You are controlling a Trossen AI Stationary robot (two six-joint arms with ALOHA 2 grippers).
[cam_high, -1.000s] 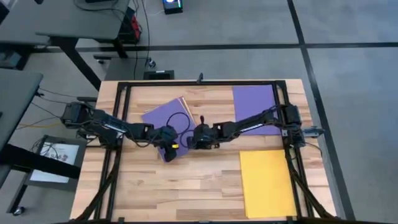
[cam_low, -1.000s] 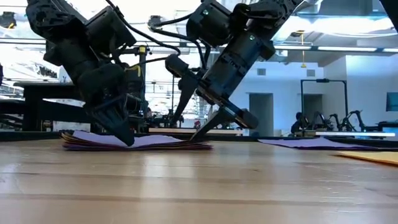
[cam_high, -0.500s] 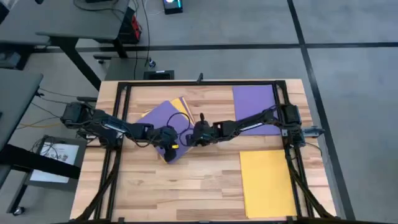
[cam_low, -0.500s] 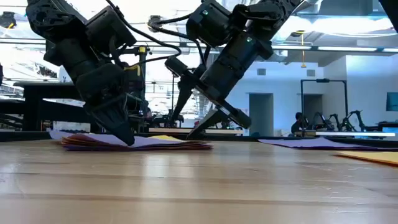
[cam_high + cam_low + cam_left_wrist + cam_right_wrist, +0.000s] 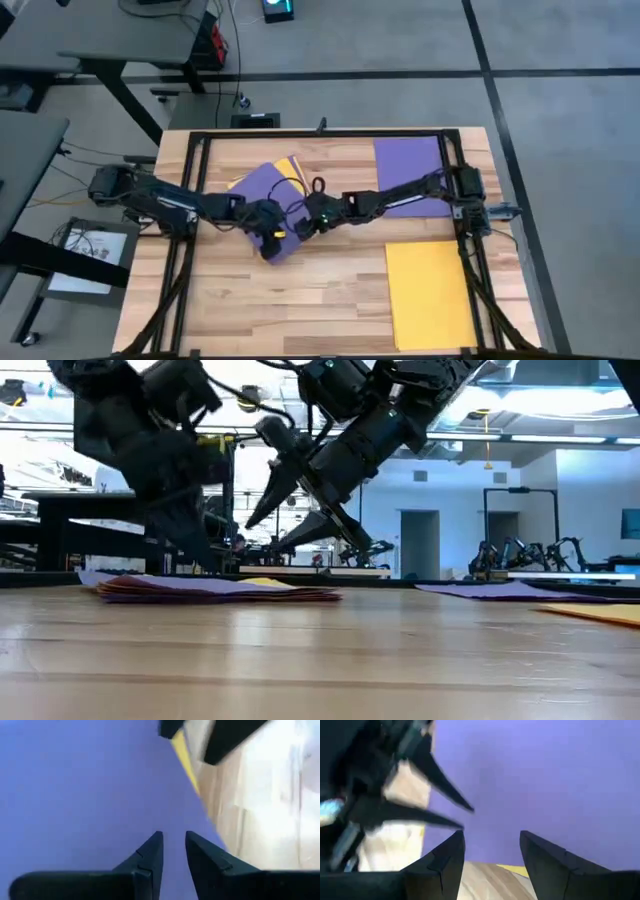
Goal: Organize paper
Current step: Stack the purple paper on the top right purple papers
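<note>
Pale wooden tabletop [image 5: 300, 300] carries the paper in three places: a skewed purple-topped stack [image 5: 262, 190] left of centre, its long axis running diagonally, a purple sheet [image 5: 410, 165] at the far right and a yellow sheet [image 5: 428, 292] at the near right, both lying square to the table edges. The low view shows the stack's [image 5: 215, 589] layered edges. Left gripper [image 5: 270, 237] stands on the stack's near corner, fingers slightly parted. Right gripper [image 5: 300, 226] hovers beside it, fingers spread.
</note>
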